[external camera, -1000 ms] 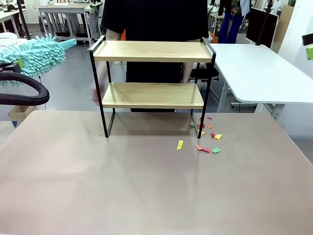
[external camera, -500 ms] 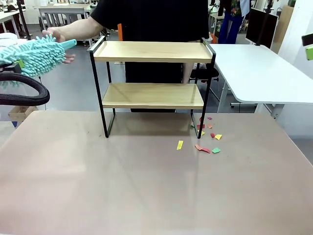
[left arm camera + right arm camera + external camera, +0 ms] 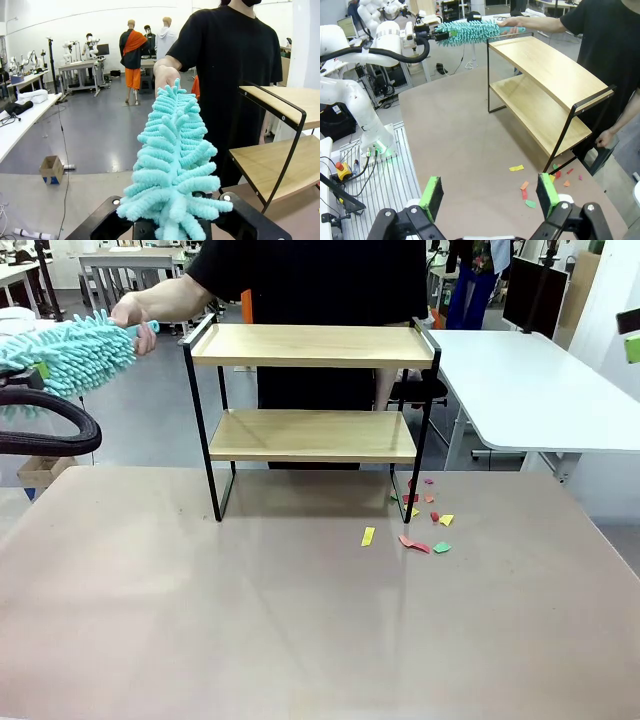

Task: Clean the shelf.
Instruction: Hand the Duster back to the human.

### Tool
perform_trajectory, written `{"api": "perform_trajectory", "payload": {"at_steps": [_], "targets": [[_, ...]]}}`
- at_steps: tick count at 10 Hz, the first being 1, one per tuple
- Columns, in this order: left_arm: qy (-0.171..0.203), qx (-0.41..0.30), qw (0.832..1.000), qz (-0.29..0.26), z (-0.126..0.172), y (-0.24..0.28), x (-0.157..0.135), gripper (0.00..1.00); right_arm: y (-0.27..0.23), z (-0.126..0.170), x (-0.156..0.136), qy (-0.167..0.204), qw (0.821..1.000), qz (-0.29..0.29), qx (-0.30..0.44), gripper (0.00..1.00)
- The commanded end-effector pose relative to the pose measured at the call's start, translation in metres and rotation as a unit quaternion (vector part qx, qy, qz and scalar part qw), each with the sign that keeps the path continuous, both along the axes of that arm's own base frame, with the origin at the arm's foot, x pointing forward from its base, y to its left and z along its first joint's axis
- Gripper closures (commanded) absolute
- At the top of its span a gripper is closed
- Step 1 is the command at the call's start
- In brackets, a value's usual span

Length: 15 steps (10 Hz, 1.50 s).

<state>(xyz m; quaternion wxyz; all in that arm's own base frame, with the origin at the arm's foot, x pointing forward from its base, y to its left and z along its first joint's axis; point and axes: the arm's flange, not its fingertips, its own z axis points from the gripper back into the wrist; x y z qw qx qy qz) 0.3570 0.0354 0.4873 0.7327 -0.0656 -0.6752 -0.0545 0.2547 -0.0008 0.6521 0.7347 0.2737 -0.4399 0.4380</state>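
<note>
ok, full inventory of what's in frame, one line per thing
shelf: 1, light wood boards in black frame, far middle of table
duster: 1, turquoise, fluffy, in the air left of the shelf top
paper scraps: about a dozen, yellow, red, green, orange, by the shelf's right legs
table: 1, beige-grey
person's hand: 1, gripping the duster's far tip
left end effector: shut on duster
right end effector: open, green pads, above the table
</note>
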Motion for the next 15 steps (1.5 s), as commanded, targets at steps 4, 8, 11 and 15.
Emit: {"api": "perform_trajectory", "payload": {"at_steps": [4,8,11,15], "targets": [[-0.001,-0.001,1.0,0.001,0.002,0.0,-0.001,0.82,0.0,0.002,0.001,-0.004,1.0,0.004,0.003,0.0],[0.012,-0.017,1.0,-0.006,0.019,0.002,-0.015,0.0,0.0,0.002,0.001,-0.004,1.0,0.004,0.003,0.0],[0.001,-0.095,0.995,0.004,0.078,0.032,-0.027,0.0,0.0,0.002,0.001,-0.004,1.0,0.004,0.003,0.0],[-0.004,-0.257,0.966,0.0,0.145,0.115,-0.049,0.0,0.0,0.002,0.001,-0.004,1.0,0.004,0.003,0.0]]}}
